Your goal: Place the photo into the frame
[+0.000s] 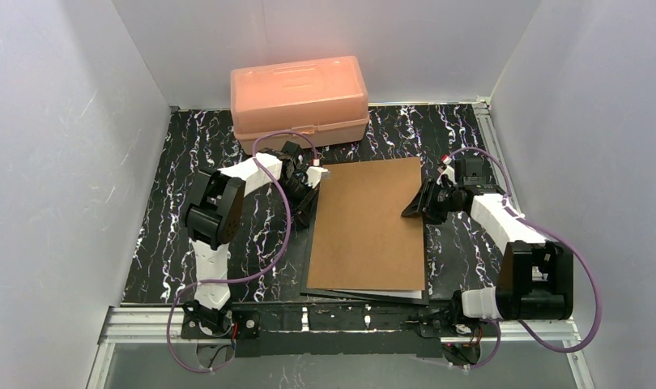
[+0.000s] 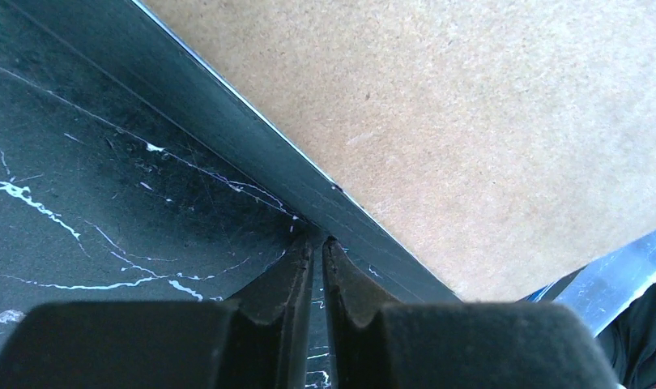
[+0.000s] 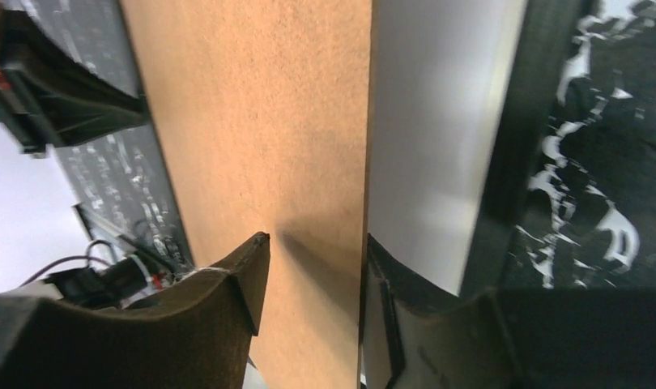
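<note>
The frame (image 1: 365,297) lies flat mid-table, its black edge showing under a brown backing board (image 1: 369,223) that covers it. The frame's dark rim (image 2: 252,154) runs diagonally through the left wrist view. My left gripper (image 2: 318,241) (image 1: 308,207) is shut and empty, its tips at that rim on the left side. My right gripper (image 3: 317,243) (image 1: 411,209) is open and straddles the board's right edge (image 3: 260,121), one finger above it and one below. A white sheet (image 3: 438,121) lies under the board inside the black rim (image 3: 511,162). I cannot tell whether it is the photo; no printed side shows.
A peach plastic box (image 1: 300,97) stands closed at the back, just behind the left arm. White walls enclose the black marbled table (image 1: 171,243) on three sides. An aluminium rail (image 1: 349,320) with both arm bases runs along the near edge.
</note>
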Motion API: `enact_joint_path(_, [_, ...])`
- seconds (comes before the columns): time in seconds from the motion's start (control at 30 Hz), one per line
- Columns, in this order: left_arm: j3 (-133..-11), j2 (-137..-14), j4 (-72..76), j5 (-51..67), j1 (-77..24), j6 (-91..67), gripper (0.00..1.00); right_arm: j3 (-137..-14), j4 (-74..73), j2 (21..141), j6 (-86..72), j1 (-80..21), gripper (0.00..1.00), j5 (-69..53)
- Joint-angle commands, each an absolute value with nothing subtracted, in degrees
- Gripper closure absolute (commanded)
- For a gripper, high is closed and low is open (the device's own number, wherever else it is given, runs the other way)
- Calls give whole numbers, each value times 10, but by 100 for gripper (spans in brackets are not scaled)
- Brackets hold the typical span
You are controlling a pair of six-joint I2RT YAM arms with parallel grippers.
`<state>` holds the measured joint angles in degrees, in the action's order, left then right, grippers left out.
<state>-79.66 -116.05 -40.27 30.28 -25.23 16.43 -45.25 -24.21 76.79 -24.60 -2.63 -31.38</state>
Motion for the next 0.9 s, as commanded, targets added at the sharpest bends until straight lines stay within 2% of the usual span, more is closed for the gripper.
enact_joint_path(0.0, [-782,-1155,-405,298,-252,170,91,-502,-308,775,-198,-43,45,-218])
enact_joint_path(0.2, [-794,-1140,-416,288,-237,187,91,-543,-347,812,-186,-82,36,-154])
enact_joint_path(0.6, [-802,-1138,-420,294,-228,186,92,-630,-417,877,-169,-152,28,-23])
enact_joint_path(0.73, [-802,-1136,-420,296,-229,186,92,-658,-442,886,-165,-166,10,26])
enact_joint_path(0.87, [-799,-1134,-420,296,-228,186,92,-666,-441,887,-165,-172,6,33])
